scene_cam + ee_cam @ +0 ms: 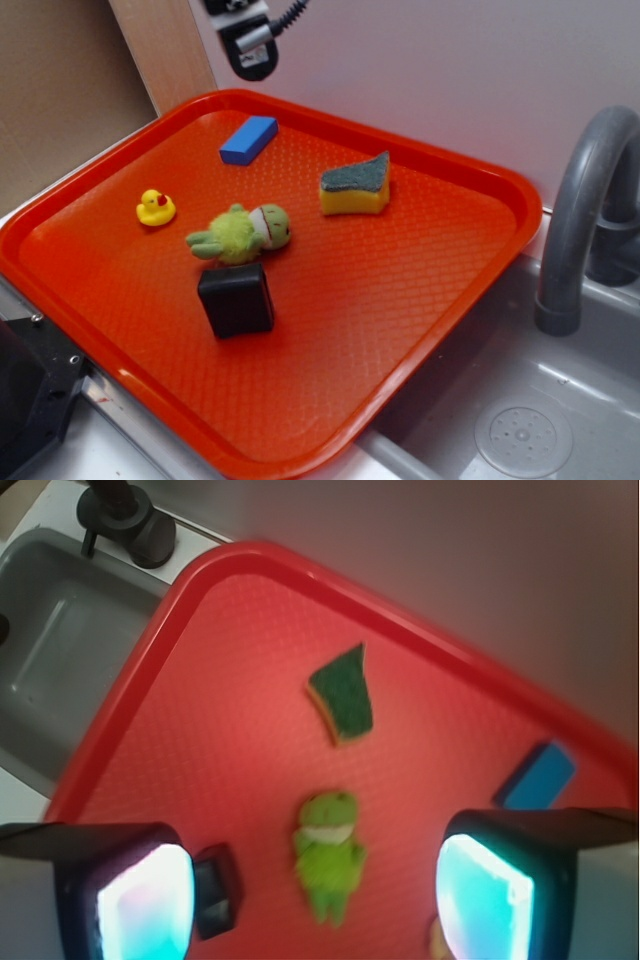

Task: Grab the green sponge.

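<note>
Tray [470, 290], red with a raised rim, laid flat on the bench beside a grey sink [560, 400]; faucet [580, 220] at the sink's far side.

Nearest in the exterior view: black box [236, 299], upright on the tray's textured floor. Just behind it, close but contact not determinable: green plush toy [240, 234], lying on its side, head toward the right. Left of the plush, apart from it: yellow rubber duck [155, 207], upright.

Farther back, right of centre: green sponge [355, 185], wedge-shaped, yellow foam body below, dark green scouring face on top. Resting on the tray floor, clear of every other item and of the rim. Nothing touching it.

Farthest item on the tray: blue block [248, 139], flat, near the back rim, well apart from the sponge.

Above the tray's back edge, over the blue block: gripper [248, 47], raised clear of the tray and well apart from the sponge. In the wrist view, both fingers [145, 900] spread wide at the frame's lower corners, nothing between them; jaws open. In that same view, plush toy [328, 852] visible between the fingers lower down, sponge [343, 693] beyond it near frame centre, blue block [538, 775] to the right.
</note>
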Robot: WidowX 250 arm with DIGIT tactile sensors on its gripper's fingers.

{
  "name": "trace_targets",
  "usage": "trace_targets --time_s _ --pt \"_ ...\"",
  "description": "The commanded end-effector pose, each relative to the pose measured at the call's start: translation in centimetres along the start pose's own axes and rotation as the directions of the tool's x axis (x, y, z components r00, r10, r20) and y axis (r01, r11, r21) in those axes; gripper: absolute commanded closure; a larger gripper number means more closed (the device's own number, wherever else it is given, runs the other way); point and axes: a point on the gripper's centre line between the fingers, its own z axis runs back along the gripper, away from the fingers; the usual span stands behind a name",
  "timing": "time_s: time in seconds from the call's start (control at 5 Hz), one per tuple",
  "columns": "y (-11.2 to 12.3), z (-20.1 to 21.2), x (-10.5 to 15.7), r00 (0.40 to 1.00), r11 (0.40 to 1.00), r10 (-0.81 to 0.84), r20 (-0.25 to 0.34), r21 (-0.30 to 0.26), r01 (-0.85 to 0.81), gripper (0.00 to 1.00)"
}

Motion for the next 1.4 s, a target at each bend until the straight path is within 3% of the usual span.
trace_targets --time_s 0.0,0.2,0.4,0.8,1.2 --pt "1.8 0.4 0.1 0.994 0.995 -0.085 0.069 0.062 0.08 0.0" --pt "3.2 -1.5 0.5 0.996 0.996 -0.042 0.08 0.081 0.036 0.0" --pt "3.5 -3.8 1.3 0.998 0.999 -0.013 0.068 0.053 0.009 0.0" --pt "2.3 -8.9 3.2 0.999 0.999 -0.054 0.0 0.0 0.054 0.0" --pt "1.4 -12.6 3.6 0.989 0.99 -0.144 -0.026 -0.004 0.144 0.0"
